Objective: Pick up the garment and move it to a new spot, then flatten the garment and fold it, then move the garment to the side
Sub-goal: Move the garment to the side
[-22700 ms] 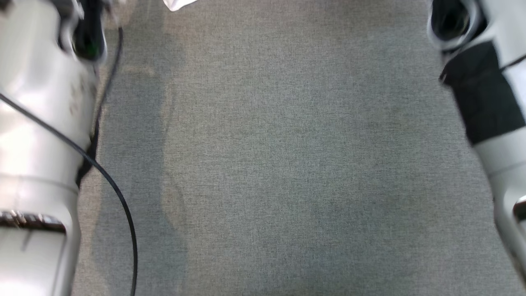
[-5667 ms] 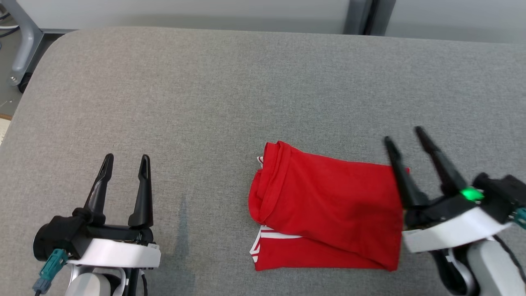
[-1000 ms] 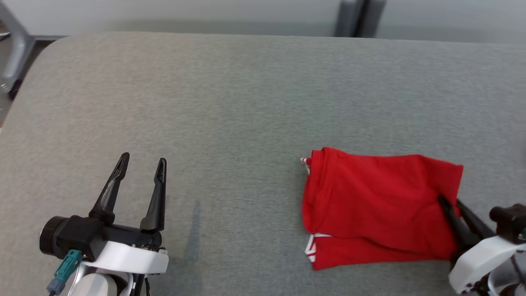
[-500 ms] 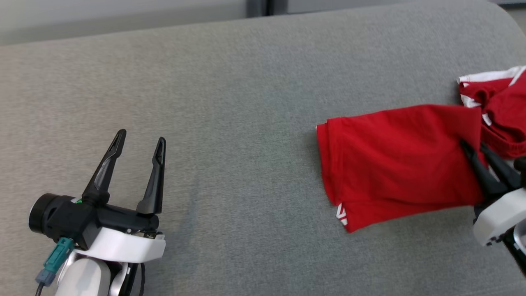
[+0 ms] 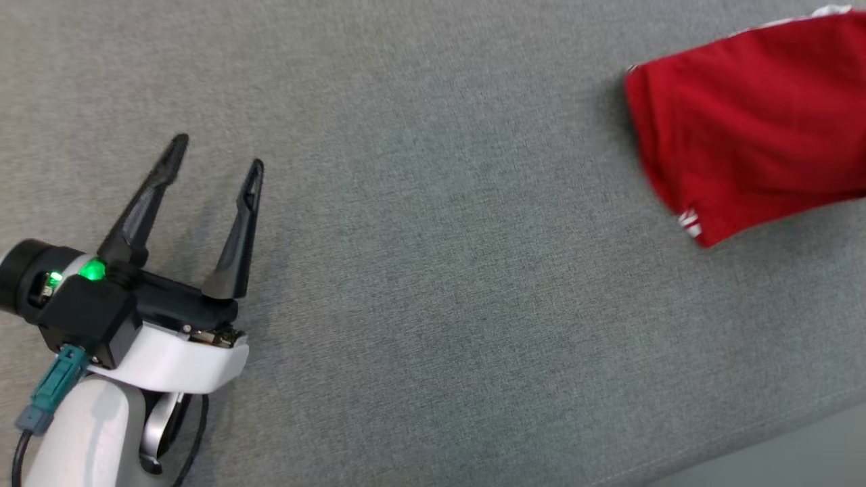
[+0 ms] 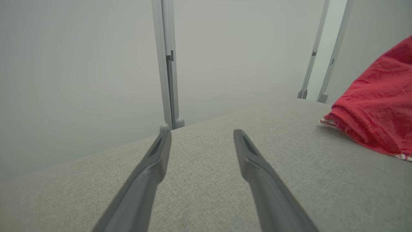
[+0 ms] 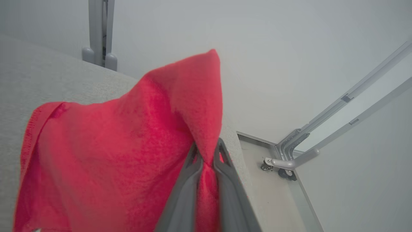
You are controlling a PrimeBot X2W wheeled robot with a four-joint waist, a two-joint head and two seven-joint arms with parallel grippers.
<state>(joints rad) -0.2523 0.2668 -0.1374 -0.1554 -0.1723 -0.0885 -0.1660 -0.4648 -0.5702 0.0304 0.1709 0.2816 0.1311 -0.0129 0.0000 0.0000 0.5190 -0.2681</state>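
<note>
The garment (image 5: 751, 128) is a folded red piece with white trim, lying at the far right of the grey padded table (image 5: 433, 257) in the head view. In the right wrist view my right gripper (image 7: 207, 146) is shut on a pinch of the garment (image 7: 128, 161), whose cloth rises in a peak above the fingertips and hangs to the left. My left gripper (image 5: 216, 152) stands open over bare table at the lower left, far from the cloth. The left wrist view shows the left gripper (image 6: 201, 135) with its fingers spread and the garment (image 6: 379, 109) at the right edge.
The table's right edge and the floor (image 7: 273, 193) beyond it lie close beside the held cloth. A grey wheeled frame (image 7: 289, 161) stands on that floor. Pale wall panels with grey posts (image 6: 167, 64) back the table. The table's near edge (image 5: 778, 433) shows at lower right.
The head camera has swung, so the picture shifted. The right gripper, still shut on the garment, carried it further right and up the view. The left gripper stayed open.
</note>
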